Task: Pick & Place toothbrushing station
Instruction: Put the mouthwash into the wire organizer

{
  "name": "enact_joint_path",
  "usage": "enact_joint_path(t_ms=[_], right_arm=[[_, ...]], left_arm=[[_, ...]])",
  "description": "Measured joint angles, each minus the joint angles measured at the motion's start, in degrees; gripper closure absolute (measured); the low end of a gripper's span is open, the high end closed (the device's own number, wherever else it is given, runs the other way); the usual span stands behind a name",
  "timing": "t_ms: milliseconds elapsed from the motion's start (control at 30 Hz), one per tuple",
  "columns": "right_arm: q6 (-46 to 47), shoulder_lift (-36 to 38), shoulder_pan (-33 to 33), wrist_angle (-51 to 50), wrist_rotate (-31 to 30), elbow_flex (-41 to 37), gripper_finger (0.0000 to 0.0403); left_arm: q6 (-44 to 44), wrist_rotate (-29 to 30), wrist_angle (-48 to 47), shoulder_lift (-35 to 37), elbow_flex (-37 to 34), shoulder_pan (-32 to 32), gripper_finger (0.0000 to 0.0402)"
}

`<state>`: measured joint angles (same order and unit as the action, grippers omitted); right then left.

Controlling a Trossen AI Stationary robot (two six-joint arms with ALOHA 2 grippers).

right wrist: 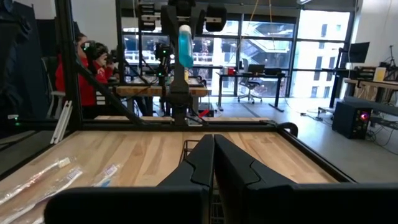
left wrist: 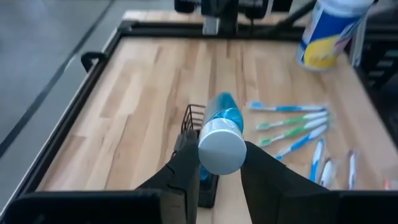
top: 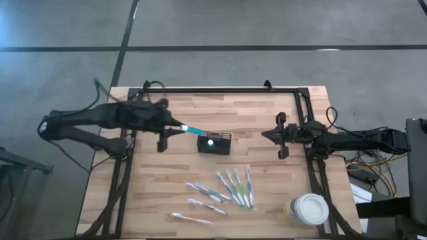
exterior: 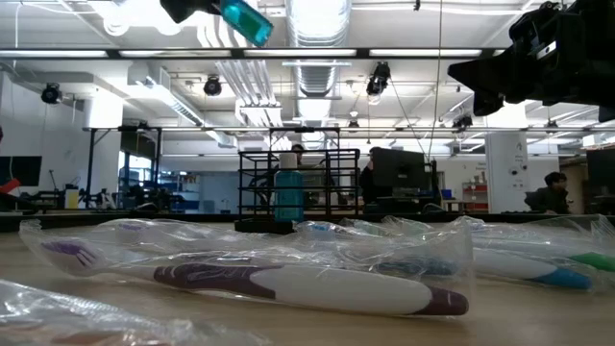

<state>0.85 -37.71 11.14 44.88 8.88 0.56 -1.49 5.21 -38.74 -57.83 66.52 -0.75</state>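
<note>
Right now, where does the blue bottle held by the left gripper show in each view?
High: blue bottle left of centre, beside the black caddy.
Low: top edge, left of middle.
Left wrist: centre, white cap facing camera.
Right wrist: top centre.
Shared landmark: the caddy.

In the left wrist view, caddy mostly hidden behind left end effector (left wrist: 217,165) and blue bottle (left wrist: 221,134) — contents hard to read there.

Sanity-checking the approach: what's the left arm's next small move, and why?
Probably ease the left hand forward and down: its blue white-capped bottle hangs short of the small black mesh caddy, above the table. Right hand waits shut at the table's right side.
</note>
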Motion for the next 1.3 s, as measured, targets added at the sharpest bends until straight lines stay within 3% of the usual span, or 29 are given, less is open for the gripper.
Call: enact_joint_path(t_ms=[433, 667, 967, 1300], right_arm=[[0.1, 0.0, 0.0, 0.0, 0.0, 0.0, 0.0394], [0.0, 0.0, 0.0, 0.0, 0.0, 0.0, 0.0394], [0.1, 0.0, 0.0, 0.0, 0.0, 0.0, 0.0394], [0.0, 0.0, 0.0, 0.0, 0.0, 0.0, 0.0394]], left_arm=[[2.5, 0.0, -12.8, -26.5, 20.7, 0.0, 0.0307], [3.6, 0.0, -18.7, -37.0, 30.5, -0.1, 0.0307], [5.1, 0.0, -23.3, -44.3, 34.5, -0.4, 0.0305], [6.6, 1.4, -24.0, -46.4, 34.5, -0.9, 0.0305]])
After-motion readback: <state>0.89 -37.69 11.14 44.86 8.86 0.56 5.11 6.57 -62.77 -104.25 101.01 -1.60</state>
